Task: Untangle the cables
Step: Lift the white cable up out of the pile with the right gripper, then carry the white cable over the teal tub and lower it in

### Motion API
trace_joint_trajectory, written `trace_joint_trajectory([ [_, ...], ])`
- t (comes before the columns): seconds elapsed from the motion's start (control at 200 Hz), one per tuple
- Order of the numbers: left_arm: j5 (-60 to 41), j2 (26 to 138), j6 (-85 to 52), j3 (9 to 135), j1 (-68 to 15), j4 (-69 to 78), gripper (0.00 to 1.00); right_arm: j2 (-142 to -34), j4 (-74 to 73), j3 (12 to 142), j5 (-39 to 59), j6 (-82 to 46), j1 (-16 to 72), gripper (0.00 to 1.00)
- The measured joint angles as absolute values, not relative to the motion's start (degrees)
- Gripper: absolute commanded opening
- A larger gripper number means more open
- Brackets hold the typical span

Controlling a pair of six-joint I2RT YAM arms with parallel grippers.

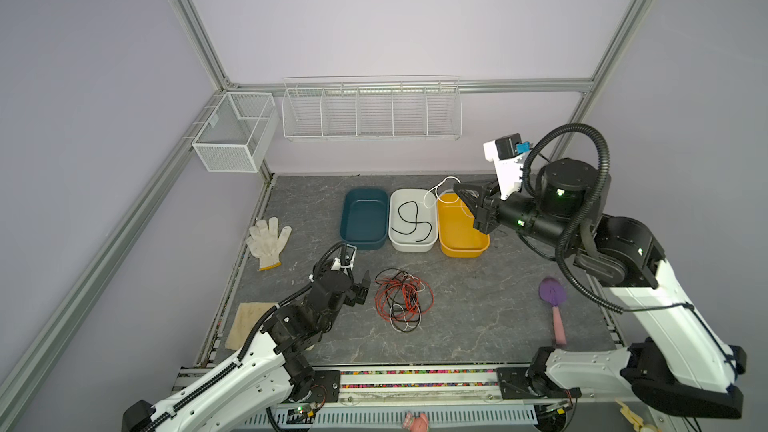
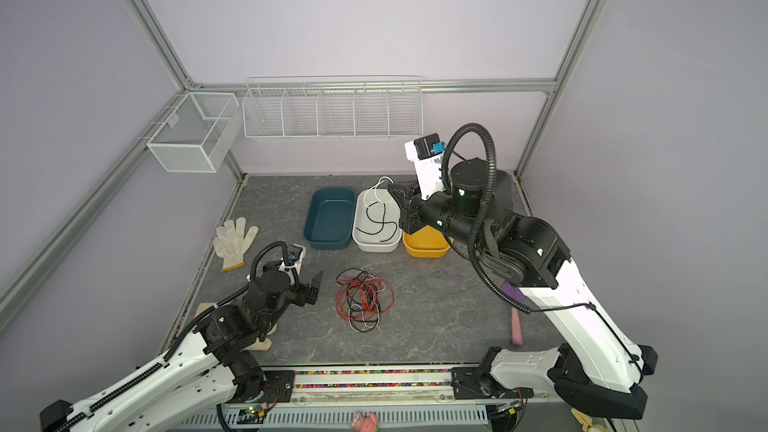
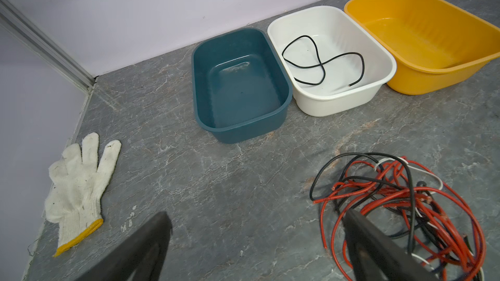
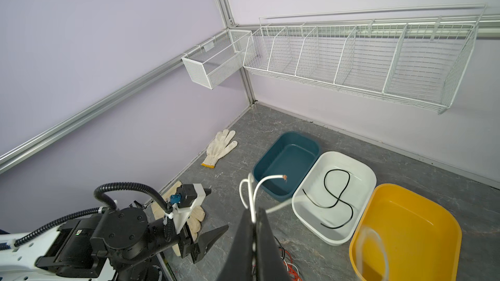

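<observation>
Pale lavender walls (image 1: pixel 395 14) closed in the cell on three sides, plain and windowless. Silver aluminium posts (image 1: pixel 189 22) rose from the back corners, leaning outward in both top views, and a matching rail (image 1: pixel 519 86) ran across the back wall. A white wire rack (image 1: pixel 372 112) hung from that rail, split into five open compartments. Just beside it, near the corner, a white mesh basket (image 1: pixel 232 135) with an inner divider hung on the side wall. Below lay the desk (image 1: pixel 478 317), a dark grey slab veined like marble. The light was soft and even, and the shadows were faint.
</observation>
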State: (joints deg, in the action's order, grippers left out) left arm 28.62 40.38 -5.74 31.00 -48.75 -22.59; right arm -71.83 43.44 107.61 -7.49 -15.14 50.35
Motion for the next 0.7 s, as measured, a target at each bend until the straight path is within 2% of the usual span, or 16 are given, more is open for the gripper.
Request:
trace_joint_trajectory([
  [0.255, 28.71, 40.21, -5.54, 31.00, -48.75, -22.59, 0.99, -75.31, 43.40, 108.99, -6.42, -14.52, 49.32, 0.06],
  [0.7, 29.10, 39.48, -5.17, 31.00, -48.75, -22.59, 0.99, -90.00, 42.02, 113.43, 1.87, -15.03, 44.03, 0.06],
])
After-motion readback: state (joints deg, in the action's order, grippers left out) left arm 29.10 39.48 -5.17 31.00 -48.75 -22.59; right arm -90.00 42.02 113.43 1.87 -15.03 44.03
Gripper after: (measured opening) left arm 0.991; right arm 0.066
